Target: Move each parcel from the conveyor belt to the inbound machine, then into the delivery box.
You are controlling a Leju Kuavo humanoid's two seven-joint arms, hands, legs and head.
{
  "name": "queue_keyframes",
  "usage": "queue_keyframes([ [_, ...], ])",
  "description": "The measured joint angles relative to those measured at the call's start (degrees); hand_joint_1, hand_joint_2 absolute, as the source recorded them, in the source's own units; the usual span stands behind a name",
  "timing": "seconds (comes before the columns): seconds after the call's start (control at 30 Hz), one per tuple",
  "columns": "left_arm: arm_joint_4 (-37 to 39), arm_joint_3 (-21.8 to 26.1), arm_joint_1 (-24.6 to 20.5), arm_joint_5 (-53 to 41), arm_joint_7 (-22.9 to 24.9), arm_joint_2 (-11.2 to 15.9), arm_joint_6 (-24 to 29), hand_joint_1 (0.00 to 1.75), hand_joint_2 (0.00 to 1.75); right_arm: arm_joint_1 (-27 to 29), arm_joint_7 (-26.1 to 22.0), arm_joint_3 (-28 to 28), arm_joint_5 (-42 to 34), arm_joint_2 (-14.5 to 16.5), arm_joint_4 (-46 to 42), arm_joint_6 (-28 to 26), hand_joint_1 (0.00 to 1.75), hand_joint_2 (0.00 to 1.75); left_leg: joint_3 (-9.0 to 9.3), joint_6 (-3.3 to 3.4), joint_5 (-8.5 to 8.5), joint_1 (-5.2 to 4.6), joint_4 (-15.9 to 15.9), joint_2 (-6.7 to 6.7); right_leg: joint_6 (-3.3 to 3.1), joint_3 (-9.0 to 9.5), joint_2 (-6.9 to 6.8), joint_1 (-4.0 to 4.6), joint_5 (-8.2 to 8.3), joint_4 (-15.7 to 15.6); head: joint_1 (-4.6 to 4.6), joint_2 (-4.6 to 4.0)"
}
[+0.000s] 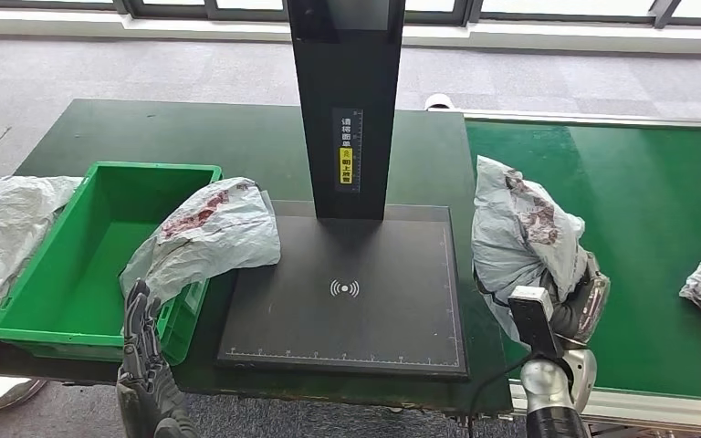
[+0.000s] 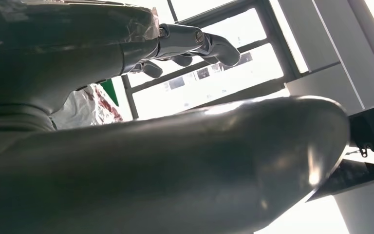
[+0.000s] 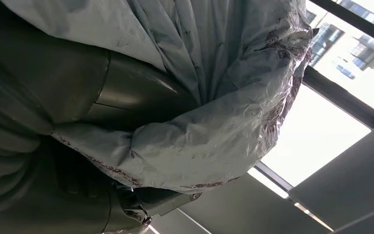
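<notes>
- The right hand gripped a grey parcel, holding it upright between the conveyor belt and the inbound machine.
- The left hand hovered with fingers apart and empty, near the green delivery box.
- Another parcel lay draped over that box's rim.
</notes>
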Motion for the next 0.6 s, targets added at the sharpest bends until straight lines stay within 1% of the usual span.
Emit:
queue_keyframes([
  [0.07,0.09,-0.40,-0.16,0.04,0.42,0.50,-1.36,0.00,0.00,3.13,-0.15,3.42,-1.99,0.39,-7.82,0.02,1.75,1.75,-0.01,0.00,-0.01,0.00,0.00,0.03,0.00,-0.01,0.03,-0.01,-0.02,0.00,0.01,0.01],
  [0.1,0.10,-0.41,-0.15,-0.09,0.38,0.54,-1.70,0.00,0.00,3.86,-0.16,5.09,-2.57,0.38,-10.16,0.02,1.75,1.75,-0.01,0.00,-0.01,-0.01,0.00,0.05,0.00,-0.02,0.05,-0.01,-0.02,-0.01,0.00,0.01],
  [0.2,0.10,-0.41,-0.08,-0.45,0.28,0.54,-1.85,0.00,0.00,4.18,-0.16,8.78,-3.67,0.25,-12.69,0.37,1.75,1.75,0.00,0.01,-0.01,-0.01,0.00,0.08,0.00,-0.01,0.09,-0.01,-0.01,-0.01,0.00,0.01],
  [0.3,0.02,-0.33,0.20,-0.50,0.21,0.53,-3.75,0.00,0.00,3.87,-0.15,12.87,-4.67,0.05,-13.24,2.65,1.75,1.75,-0.02,0.00,0.01,0.00,-0.01,0.07,-0.01,0.04,0.07,0.00,0.00,0.00,0.01,0.00],
  [0.4,-0.17,0.45,0.53,0.15,-0.36,0.30,-10.47,0.00,0.00,2.68,-0.14,17.46,-3.18,0.20,-11.63,5.11,1.75,1.75,0.01,-0.04,0.03,0.01,-0.01,0.08,-0.03,0.03,0.09,0.02,0.01,0.01,-0.01,0.00],
  [0.5,-0.13,2.72,0.33,0.57,-1.37,-0.79,-20.32,0.00,0.00,1.77,-0.09,21.35,-0.72,1.16,-8.01,6.01,1.75,1.75,0.07,-0.07,0.08,0.04,-0.01,0.02,-0.04,0.04,0.03,0.05,0.01,0.01,0.01,0.01],
  [0.6,0.45,5.70,-0.57,0.29,-2.62,-2.61,-30.43,0.00,0.00,2.25,-0.07,24.44,0.91,2.30,-4.68,5.94,1.75,1.75,0.05,-0.08,0.09,0.05,-0.01,-0.03,-0.04,0.03,-0.03,0.05,0.00,0.01,-0.01,0.01],
])
